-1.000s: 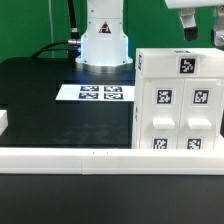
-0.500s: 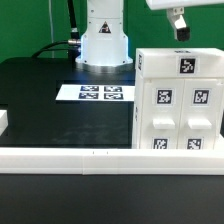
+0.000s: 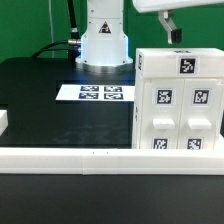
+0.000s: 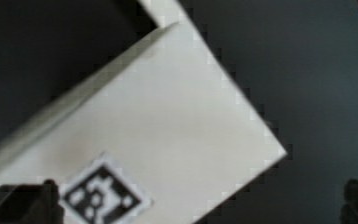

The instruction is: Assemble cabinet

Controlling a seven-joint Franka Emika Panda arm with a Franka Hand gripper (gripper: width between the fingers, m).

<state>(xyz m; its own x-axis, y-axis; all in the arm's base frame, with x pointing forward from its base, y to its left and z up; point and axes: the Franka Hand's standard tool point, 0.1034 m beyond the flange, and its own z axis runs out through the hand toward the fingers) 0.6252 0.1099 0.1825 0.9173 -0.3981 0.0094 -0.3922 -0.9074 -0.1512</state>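
Note:
The cabinet [image 3: 178,100] is a white boxy body with black-and-white tags on its top and front panels. It stands at the exterior view's right, against the front rail. My gripper [image 3: 172,33] hangs in the air above the cabinet's top back edge, touching nothing. In the wrist view the cabinet's white top [image 4: 158,130] with one tag [image 4: 101,190] fills the middle. My gripper [image 4: 190,200] is open and empty, with one dark fingertip [image 4: 16,200] showing at each side.
The marker board [image 3: 100,93] lies flat on the black table in front of the white robot base [image 3: 103,35]. A long low white rail [image 3: 90,157] runs along the front. A small white block [image 3: 3,122] sits at the exterior view's left edge.
My gripper has turned almost in place above the cabinet. The cabinet has not moved.

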